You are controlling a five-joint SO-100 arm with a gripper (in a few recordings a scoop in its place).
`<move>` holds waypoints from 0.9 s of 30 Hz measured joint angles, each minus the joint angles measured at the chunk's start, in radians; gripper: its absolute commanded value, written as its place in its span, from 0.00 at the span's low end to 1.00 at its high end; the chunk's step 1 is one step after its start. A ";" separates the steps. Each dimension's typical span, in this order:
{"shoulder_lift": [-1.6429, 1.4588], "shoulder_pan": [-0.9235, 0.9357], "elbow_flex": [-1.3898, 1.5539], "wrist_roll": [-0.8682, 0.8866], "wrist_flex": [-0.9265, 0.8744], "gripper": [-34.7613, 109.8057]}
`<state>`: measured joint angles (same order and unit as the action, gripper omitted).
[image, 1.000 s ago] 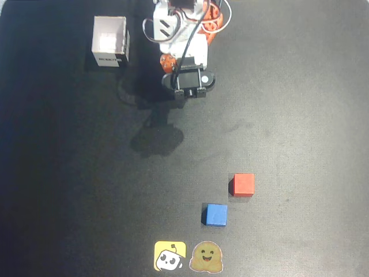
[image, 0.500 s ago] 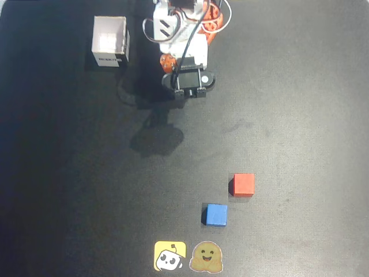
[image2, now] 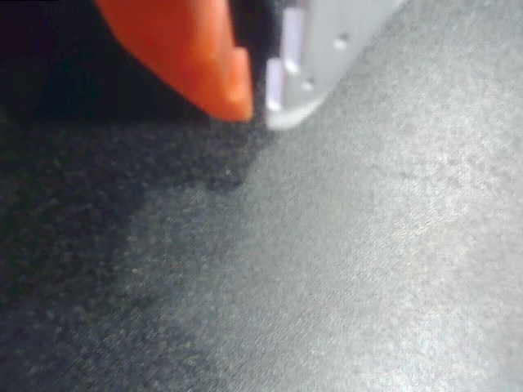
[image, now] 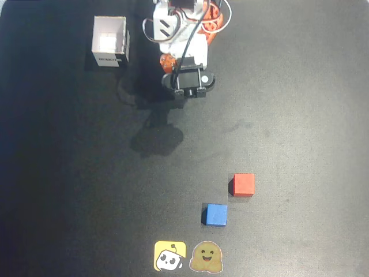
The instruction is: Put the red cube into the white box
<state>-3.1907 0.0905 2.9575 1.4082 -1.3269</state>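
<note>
One arm [image: 183, 34], white with orange parts, sits folded at the top centre of the overhead view, its wrist camera block pointing down over the dark table [image: 300, 115] close to its own base. Its shadow falls on the mat just below it in that view.

To the left of the arm stands the white box [image: 110, 41], open-topped, with a dark label on the side facing down the picture. Something pale shows on its floor, but whether that is an object or just the bright bottom I cannot tell.

In the wrist view the gripper [image2: 257, 102] shows an orange finger on the left and a white finger on the right, their tips nearly together with only a narrow dark slit between them. Nothing sits between the tips, and they hang above bare grey mat.

Well apart from the gripper, toward the lower right of the overhead view, the red cube [image: 243, 184] rests on the table. Just below and left of it lies a blue cube [image: 216, 214], near but not touching. Two stickers, a yellow one [image: 169, 255] and a brownish one [image: 207, 257], lie at the bottom edge.
</note>
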 measured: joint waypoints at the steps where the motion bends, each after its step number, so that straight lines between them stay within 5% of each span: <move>1: 0.000 0.000 0.000 0.000 0.000 0.24; 27: -0.002 0.006 0.000 0.025 0.097 0.24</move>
<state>-3.1922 0.0966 2.9575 1.4327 -1.2303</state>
